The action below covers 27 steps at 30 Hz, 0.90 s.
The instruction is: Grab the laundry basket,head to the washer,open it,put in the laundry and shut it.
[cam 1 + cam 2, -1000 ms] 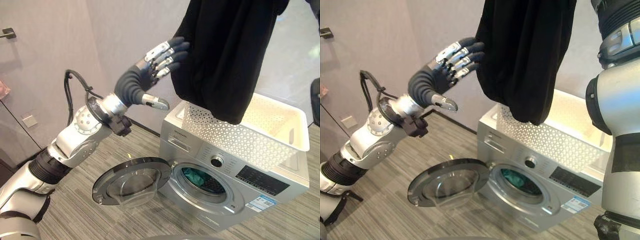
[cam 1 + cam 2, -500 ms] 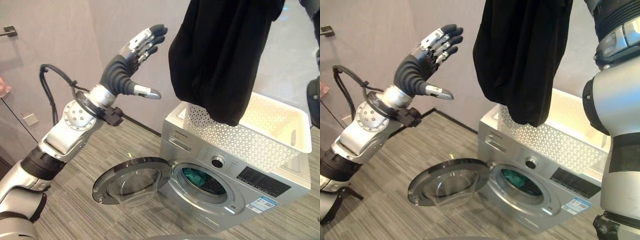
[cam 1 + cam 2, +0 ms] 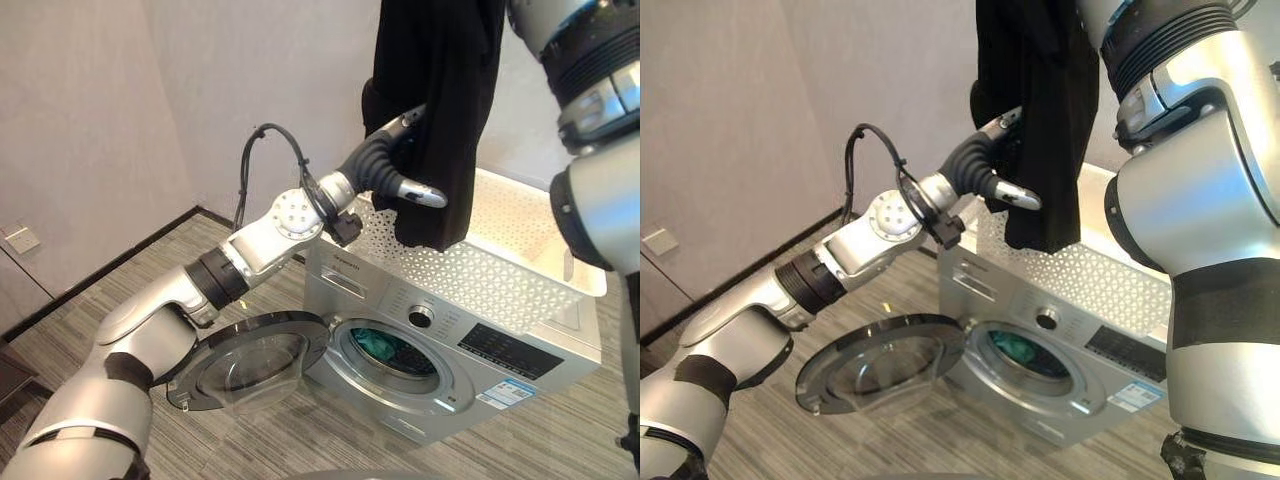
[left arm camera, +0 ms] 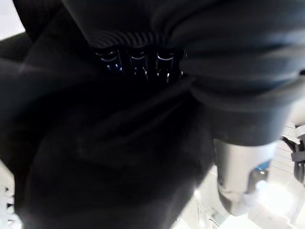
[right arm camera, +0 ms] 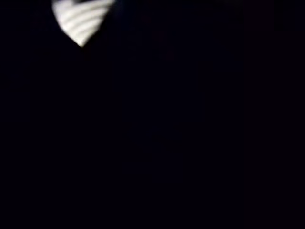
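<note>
The left hand (image 3: 392,170) is pushed into the hanging black garment (image 3: 440,110), thumb sticking out in front; its fingers are hidden in the cloth, so I cannot tell if they grip. The garment hangs long and straight down from above, over the white laundry basket (image 3: 520,270) on the washer (image 3: 480,370). The open washer door (image 3: 250,360) and drum lie below and nearer the left hand.

A black garment (image 3: 1038,110) hung from above, over the white perforated laundry basket (image 3: 1080,270) on the silver washer (image 3: 1060,350); the left hand (image 3: 985,165) reached into the cloth, thumb out in front; the round door (image 3: 875,365) stood open, teal laundry (image 3: 1018,347) inside the drum
</note>
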{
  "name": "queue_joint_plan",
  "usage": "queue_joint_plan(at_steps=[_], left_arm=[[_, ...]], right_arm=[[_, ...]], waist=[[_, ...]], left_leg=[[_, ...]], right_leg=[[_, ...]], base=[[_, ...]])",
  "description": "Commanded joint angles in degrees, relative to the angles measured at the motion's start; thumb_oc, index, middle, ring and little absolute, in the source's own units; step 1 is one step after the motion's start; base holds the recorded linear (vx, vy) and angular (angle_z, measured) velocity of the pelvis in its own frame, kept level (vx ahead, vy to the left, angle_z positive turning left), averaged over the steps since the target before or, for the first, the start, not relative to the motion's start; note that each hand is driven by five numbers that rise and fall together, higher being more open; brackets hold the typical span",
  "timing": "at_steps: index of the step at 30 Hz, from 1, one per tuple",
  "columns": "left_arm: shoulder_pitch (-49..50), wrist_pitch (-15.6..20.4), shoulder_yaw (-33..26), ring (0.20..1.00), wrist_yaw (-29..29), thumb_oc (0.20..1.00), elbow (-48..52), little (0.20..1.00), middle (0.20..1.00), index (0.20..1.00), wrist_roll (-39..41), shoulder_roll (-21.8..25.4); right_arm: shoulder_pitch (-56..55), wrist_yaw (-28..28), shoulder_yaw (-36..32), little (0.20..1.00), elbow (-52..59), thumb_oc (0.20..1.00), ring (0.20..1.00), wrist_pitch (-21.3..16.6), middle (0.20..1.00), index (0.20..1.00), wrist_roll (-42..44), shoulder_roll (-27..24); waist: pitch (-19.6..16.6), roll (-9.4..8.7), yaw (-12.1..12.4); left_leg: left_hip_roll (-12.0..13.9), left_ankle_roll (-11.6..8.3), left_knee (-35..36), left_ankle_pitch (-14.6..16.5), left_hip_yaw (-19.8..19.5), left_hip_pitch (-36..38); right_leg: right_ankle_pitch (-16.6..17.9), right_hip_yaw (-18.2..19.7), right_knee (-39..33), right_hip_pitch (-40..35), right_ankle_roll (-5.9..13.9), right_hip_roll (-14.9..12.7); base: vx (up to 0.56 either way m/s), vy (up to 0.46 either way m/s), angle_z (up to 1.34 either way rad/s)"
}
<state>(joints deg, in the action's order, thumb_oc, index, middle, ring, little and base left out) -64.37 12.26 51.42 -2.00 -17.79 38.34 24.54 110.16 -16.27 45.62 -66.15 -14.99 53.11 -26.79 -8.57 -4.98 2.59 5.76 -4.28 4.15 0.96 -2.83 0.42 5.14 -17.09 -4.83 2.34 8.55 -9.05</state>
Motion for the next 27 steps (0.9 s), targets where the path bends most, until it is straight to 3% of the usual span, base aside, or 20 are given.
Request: queue_joint_plan(at_steps=[1, 5, 8, 12, 14, 17, 22, 27], left_arm=[[-9.59, 2.48, -0.34, 1.0, -1.91, 1.0, -3.27, 1.0, 1.0, 1.0, -0.02, 0.57], [-8.83, 2.71, -1.28, 1.0, -1.66, 1.0, -1.37, 1.0, 1.0, 1.0, -0.04, 2.37], [-2.8, 3.6, -6.84, 1.0, -1.81, 1.0, 5.03, 1.0, 1.0, 1.0, -1.62, 10.35], [0.17, 3.23, -9.28, 1.0, -1.86, 1.0, 7.53, 1.0, 1.0, 1.0, -2.77, 12.94], [6.08, 3.8, -15.07, 1.0, -2.01, 1.0, 13.7, 1.0, 1.0, 1.0, -4.97, 19.04], [10.96, 4.08, -19.06, 1.0, -1.81, 1.0, 17.72, 1.0, 1.0, 1.0, -5.55, 22.59], [17.85, 4.18, -24.35, 1.0, -1.71, 1.0, 20.68, 1.0, 1.0, 1.0, -5.14, 25.11], [18.36, 3.68, -24.12, 1.0, -2.0, 1.0, 18.56, 1.0, 1.0, 1.0, -4.79, 24.54]], right_arm=[[12.56, -0.54, 4.66, 0.2, -5.56, 0.2, 0.2, -2.03, 0.2, 0.2, -0.62, -2.38], [13.48, -0.65, 5.31, 0.2, -6.19, 0.2, 0.2, -2.14, 0.2, 0.2, -0.73, -3.21], [14.11, -0.81, 5.98, 0.2, -7.71, 0.2, 0.2, -1.39, 0.2, 0.2, -2.22, -7.54], [13.97, -0.74, 5.86, 0.2, -7.61, 0.2, 0.2, -1.32, 0.2, 0.2, -2.43, -8.56], [14.6, -0.57, 6.88, 0.2, -7.76, 0.2, 0.2, -0.98, 0.2, 0.2, -3.4, -11.25], [15.05, -0.28, 7.3, 0.2, -7.9, 0.2, 0.2, -0.92, 0.2, 0.2, -3.37, -12.75], [15.4, -0.31, 7.49, 0.2, -7.55, 0.2, 0.2, -1.37, 0.2, 0.2, -3.12, -13.72], [15.34, -0.39, 7.59, 0.2, -7.0, 0.2, 0.2, -1.55, 0.2, 0.2, -3.39, -12.66]], waist=[[0.95, -3.74, 1.84], [0.9, -3.72, 2.02], [0.76, -3.75, 3.16], [0.64, -3.63, 3.33], [0.52, -3.8, 4.38], [0.42, -4.08, 4.92], [0.25, -4.46, 5.16], [0.02, -4.57, 4.7]], left_leg=[[2.35, -1.23, 0.34, -0.95, -0.93, 0.82], [2.42, -1.3, 0.34, -0.96, -0.93, 0.78], [2.38, -1.3, 0.37, -0.92, -1.17, 0.85], [2.27, -1.25, 0.39, -0.88, -1.45, 0.9], [2.28, -1.29, 0.49, -0.96, -1.8, 0.67], [2.35, -1.34, 0.52, -0.97, -2.1, 0.65], [2.63, -1.49, 0.64, -1.11, -2.54, 0.38], [2.84, -1.63, 0.72, -1.26, -2.56, 0.22]], right_leg=[[1.46, 1.48, -0.17, -2.08, 2.52, 0.59], [1.41, 1.42, -0.17, -2.09, 2.5, 0.65], [1.11, 0.91, -0.17, -2.47, 2.36, 0.53], [1.05, 0.62, -0.17, -2.65, 2.36, 0.47], [0.91, 0.12, -0.17, -2.76, 2.34, 0.26], [0.84, -0.27, -0.17, -2.89, 2.25, 0.25], [0.62, -0.68, -0.17, -3.02, 2.13, 0.47], [0.67, -0.75, -0.17, -2.9, 2.04, 0.67]], base=[[0.0, -0.012, -0.03], [0.0, -0.013, -0.06], [0.0, -0.004, -0.01], [-0.01, 0.0, 0.05], [-0.01, 0.005, 0.11], [0.0, -0.005, 0.14], [-0.01, -0.009, 0.09], [0.0, -0.008, 0.06]])
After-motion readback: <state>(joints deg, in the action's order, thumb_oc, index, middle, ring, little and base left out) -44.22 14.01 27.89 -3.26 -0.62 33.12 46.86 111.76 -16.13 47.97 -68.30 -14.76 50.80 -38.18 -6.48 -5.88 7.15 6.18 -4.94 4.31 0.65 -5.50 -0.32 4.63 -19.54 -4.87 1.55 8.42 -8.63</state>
